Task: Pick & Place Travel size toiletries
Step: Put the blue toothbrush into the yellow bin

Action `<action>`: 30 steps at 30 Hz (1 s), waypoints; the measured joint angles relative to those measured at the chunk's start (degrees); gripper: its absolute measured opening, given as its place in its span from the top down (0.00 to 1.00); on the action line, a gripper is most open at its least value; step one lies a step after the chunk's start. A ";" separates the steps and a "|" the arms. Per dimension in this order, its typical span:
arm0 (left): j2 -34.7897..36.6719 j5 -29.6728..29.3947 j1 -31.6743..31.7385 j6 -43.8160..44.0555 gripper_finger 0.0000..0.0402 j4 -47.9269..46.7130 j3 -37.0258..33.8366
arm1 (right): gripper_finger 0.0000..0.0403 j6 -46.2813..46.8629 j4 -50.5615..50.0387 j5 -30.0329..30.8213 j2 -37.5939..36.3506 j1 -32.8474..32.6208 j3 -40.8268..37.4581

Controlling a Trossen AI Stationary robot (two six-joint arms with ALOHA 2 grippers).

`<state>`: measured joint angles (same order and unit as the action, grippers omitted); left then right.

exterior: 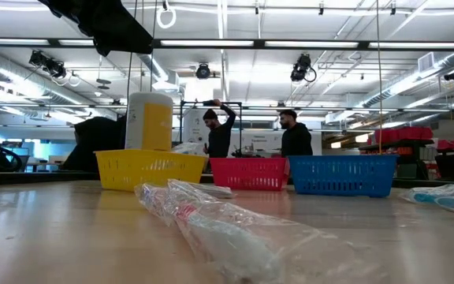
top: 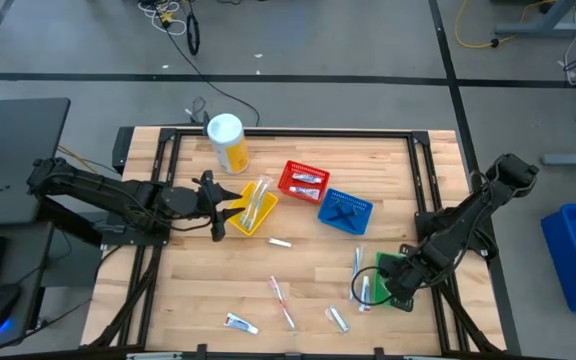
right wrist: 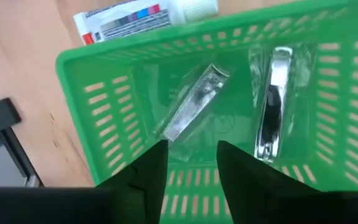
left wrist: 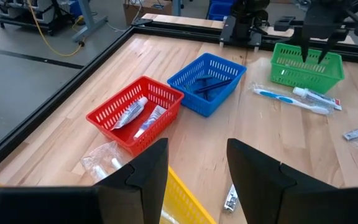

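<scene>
Two wrapped metal clippers (right wrist: 194,106) in green basket (right wrist: 104,62) — no legible writing

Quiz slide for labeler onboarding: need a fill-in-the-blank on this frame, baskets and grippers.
1. The right gripper hangs over the ____ basket.
2. The two silver clippers lie in the ____ basket.
3. The left gripper hovers by the ____ basket.
4. The canister has a ____ lid.

Missing words: green; green; yellow; white

Grey floor (top: 368,40), apparently striplights overhead (exterior: 306,43)
</scene>
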<state>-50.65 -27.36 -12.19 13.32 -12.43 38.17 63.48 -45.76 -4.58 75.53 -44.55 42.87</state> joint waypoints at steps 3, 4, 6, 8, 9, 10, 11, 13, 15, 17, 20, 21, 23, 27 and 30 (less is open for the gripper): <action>0.00 -0.01 0.00 0.00 0.57 0.00 0.00 | 0.62 -1.90 -1.40 -0.11 0.00 1.64 0.71; 0.00 0.00 0.00 0.00 0.57 0.01 0.00 | 0.62 -2.50 -2.47 -0.11 -0.02 2.32 1.56; 0.00 0.00 0.00 0.00 0.57 0.15 0.00 | 0.63 -3.69 -4.89 -0.04 -0.02 3.59 3.99; 0.00 0.00 0.00 0.00 0.57 0.55 0.00 | 0.64 -5.32 -7.90 -0.07 -0.02 4.72 6.59; 0.02 0.00 0.00 0.00 0.57 0.59 0.00 | 0.65 -5.93 -8.77 -0.06 -0.02 5.25 7.90; 0.00 0.00 0.00 0.00 0.57 0.69 0.00 | 0.66 -6.59 -9.25 -0.05 -0.03 5.87 9.27; 0.00 0.02 0.00 0.00 0.57 0.97 0.00 | 0.67 -7.04 -9.36 0.12 -0.07 6.48 10.41; 0.00 0.00 0.00 -0.02 0.57 1.79 0.00 | 0.68 -8.36 -8.83 2.28 -0.07 7.31 11.98; 0.00 0.02 0.00 -0.12 0.57 2.04 0.00 | 0.68 -11.41 -6.39 6.62 -0.07 7.96 12.62; 0.00 0.00 0.00 -0.15 0.57 2.40 0.00 | 0.67 -16.04 -4.18 11.70 -0.04 8.40 12.63; 0.01 0.00 0.00 -0.17 0.57 2.69 0.00 | 0.64 -25.45 -0.92 16.42 -0.04 9.55 12.63; 0.00 0.02 0.00 -0.17 0.57 2.69 0.00 | 0.62 -28.34 0.02 16.85 -0.04 10.05 12.63; 0.01 0.02 0.00 -0.17 0.57 2.71 0.00 | 0.59 -33.61 2.49 16.85 -0.04 11.25 12.57; 0.00 0.01 0.00 -0.17 0.57 2.70 0.00 | 0.53 -43.52 12.78 13.83 0.00 13.66 8.91; 0.00 0.02 0.00 -0.20 0.57 2.71 0.00 | 0.49 -48.91 20.02 8.80 0.49 15.02 5.23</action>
<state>-50.65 -27.33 -12.19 13.13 -9.72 38.17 14.57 -25.74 4.23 76.02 -29.53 48.10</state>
